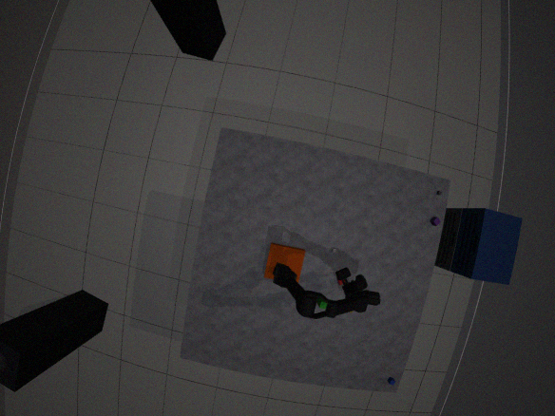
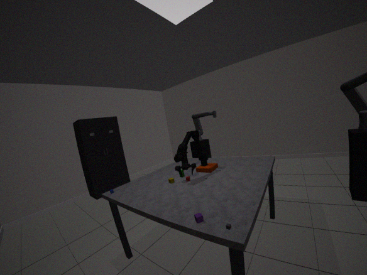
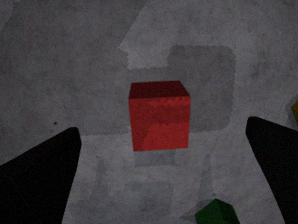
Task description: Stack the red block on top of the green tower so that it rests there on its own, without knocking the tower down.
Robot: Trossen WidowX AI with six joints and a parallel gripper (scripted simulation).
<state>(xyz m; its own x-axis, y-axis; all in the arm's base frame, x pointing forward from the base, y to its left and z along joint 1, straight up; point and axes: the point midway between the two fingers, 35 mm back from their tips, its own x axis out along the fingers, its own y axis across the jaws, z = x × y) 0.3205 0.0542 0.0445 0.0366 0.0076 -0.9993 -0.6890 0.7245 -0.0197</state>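
The red block (image 1: 340, 282) (image 2: 188, 178) (image 3: 160, 122) lies on the table. In the wrist view it is between and beyond the two fingertips, with table showing on both sides. My gripper (image 1: 352, 278) (image 2: 186, 174) (image 3: 166, 131) is open, empty and pointing down above the red block. The green tower (image 1: 322, 304) (image 2: 183, 173) (image 3: 216, 212) stands close by, at the bottom edge of the wrist view. It is partly hidden by the arm in the top view and by a finger in the exterior view.
A yellow block (image 2: 171, 180) (image 3: 295, 112) lies near the red block. The orange base (image 1: 287, 256) (image 2: 207, 167) is under the arm. A purple block (image 1: 435, 221) (image 2: 198, 218), a small dark block (image 1: 439, 193) (image 2: 228, 226) and a blue block (image 1: 391, 381) (image 2: 112, 191) are near the table edges.
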